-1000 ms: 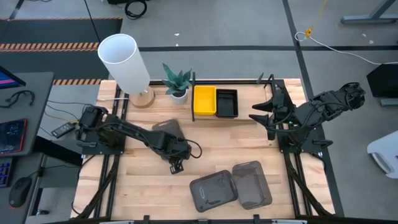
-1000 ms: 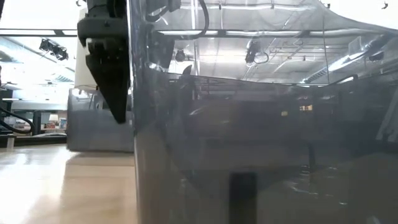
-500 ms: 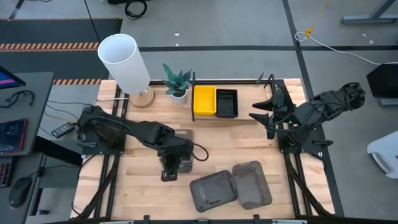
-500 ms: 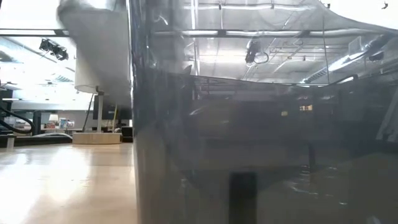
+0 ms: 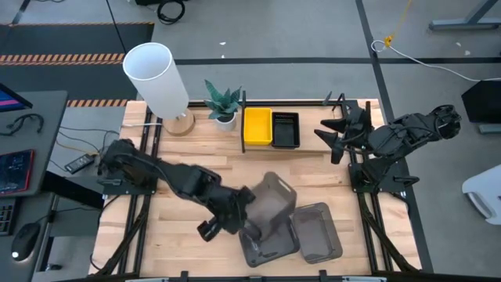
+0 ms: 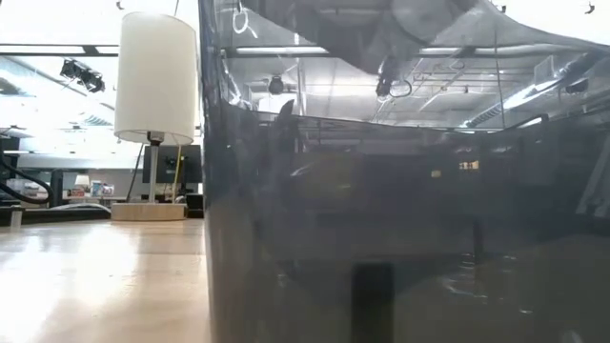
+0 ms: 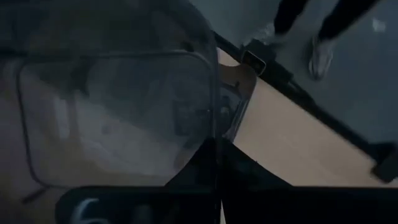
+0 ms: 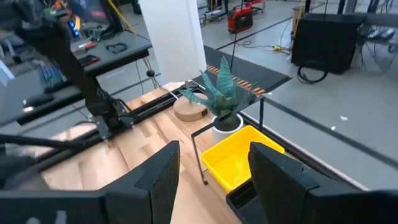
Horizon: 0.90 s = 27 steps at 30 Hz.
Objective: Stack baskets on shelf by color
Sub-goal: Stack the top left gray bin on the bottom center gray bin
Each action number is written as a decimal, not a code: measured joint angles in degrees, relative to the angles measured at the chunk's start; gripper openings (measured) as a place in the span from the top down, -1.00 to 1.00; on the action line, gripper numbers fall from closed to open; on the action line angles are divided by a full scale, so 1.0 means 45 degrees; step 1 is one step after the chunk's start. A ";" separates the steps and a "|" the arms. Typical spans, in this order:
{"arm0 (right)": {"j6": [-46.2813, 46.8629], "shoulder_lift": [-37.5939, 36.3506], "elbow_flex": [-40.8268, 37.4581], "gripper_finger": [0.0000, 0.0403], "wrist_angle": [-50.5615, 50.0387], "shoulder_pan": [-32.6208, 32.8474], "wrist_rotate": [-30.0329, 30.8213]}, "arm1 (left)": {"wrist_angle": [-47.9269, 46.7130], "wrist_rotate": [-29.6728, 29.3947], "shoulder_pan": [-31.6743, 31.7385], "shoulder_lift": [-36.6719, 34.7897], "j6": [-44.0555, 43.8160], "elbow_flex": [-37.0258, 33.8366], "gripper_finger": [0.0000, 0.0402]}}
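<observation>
My left gripper [image 5: 241, 210] is shut on a dark grey translucent basket [image 5: 272, 197], held in the air over the table's near middle. Two more grey baskets [image 5: 270, 244] [image 5: 317, 233] lie flat on the table below and beside it. One of them fills most of the low view [image 6: 400, 219]. A yellow basket [image 5: 257, 125] and a black perforated basket [image 5: 286, 130] sit side by side on the shelf [image 5: 313, 131] at the far edge. My right gripper [image 8: 211, 180] hangs open above the shelf's right end, with nothing between its fingers. My left gripper pinches the grey basket's side wall at its rim [image 7: 214, 127], one finger on each side of the wall. The fingers come from the table's left, slanting down. The basket is lifted clear and tilted, above the left one of the two lying baskets.
A white lamp [image 5: 156, 74] and a small plant in a white pot [image 5: 225, 116] stand at the far left, next to the shelf. The table's left half and the strip between the shelf and the near baskets are bare wood. A person's legs [image 7: 311, 25] show beyond the table.
My left gripper has risen and swung toward the table's right and near edges, rolling its wrist. The grey basket it holds has come up off the table's left middle. It now hangs tipped over the two grey baskets near the front edge.
</observation>
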 joint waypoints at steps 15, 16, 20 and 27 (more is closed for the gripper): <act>0.2326 0.0000 0.0000 0.02 -0.0005 0.0170 -0.0131 | 0.0818 -0.0110 -0.0415 0.1364 0.2964 -0.0015 0.98; 0.2345 0.0000 0.0000 0.02 0.0000 0.0170 -0.0131 | 0.0950 -0.0092 -0.0415 0.1322 0.2616 -0.0015 0.98; 0.2346 0.0000 0.0000 0.02 -0.0001 0.0170 -0.0141 | 0.1213 -0.0092 -0.0336 0.1097 -0.1834 0.0031 0.98; 0.2342 0.0000 0.0000 0.02 -0.0618 0.0103 -0.0066 | 0.1428 -0.0111 0.0100 0.0877 -1.0825 0.0927 0.95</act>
